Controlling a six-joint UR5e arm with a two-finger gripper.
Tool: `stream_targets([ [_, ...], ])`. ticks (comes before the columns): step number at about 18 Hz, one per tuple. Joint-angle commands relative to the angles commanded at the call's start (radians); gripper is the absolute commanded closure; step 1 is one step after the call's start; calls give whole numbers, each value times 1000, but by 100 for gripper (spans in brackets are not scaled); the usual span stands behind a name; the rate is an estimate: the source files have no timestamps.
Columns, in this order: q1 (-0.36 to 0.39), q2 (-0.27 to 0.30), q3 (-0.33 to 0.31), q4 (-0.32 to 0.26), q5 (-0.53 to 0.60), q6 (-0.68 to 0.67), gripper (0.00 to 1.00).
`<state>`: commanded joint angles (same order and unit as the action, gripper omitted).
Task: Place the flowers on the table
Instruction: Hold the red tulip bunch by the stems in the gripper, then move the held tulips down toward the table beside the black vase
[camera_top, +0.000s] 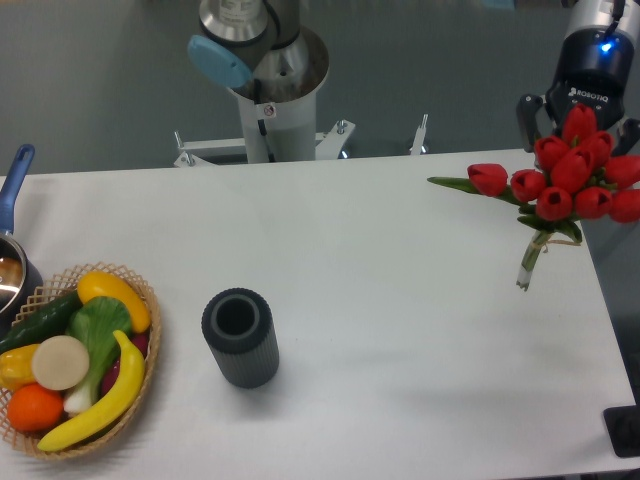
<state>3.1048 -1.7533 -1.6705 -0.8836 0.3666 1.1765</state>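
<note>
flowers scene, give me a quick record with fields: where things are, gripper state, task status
flowers: red tulip bunch at the table's far right edge, blooms up, stem ends down
gripper: behind the blooms, fingers hidden; open or shut cannot be told
table: white top
cylinder: dark ribbed one, left of centre, upright, open top
basket: wicker, front left, full of fruit and vegetables
pot: at the left edge, blue handle
task status: flowers not yet lying on the table
</note>
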Motion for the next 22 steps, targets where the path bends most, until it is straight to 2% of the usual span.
stream_targets([
  [2,-2,2,0,2,34,0,61],
  [7,-34,17,5,2,217,0,61],
  [10,-77,35,5,-3,410,0,61],
  [13,-158,35,0,-5,639,2,59],
  [15,-213,25,-2,-5,762,9,59],
  [19,-273,-18,-6,-5,877,44,59],
  [22,-331,-44,-32,-6,1006,96,59],
])
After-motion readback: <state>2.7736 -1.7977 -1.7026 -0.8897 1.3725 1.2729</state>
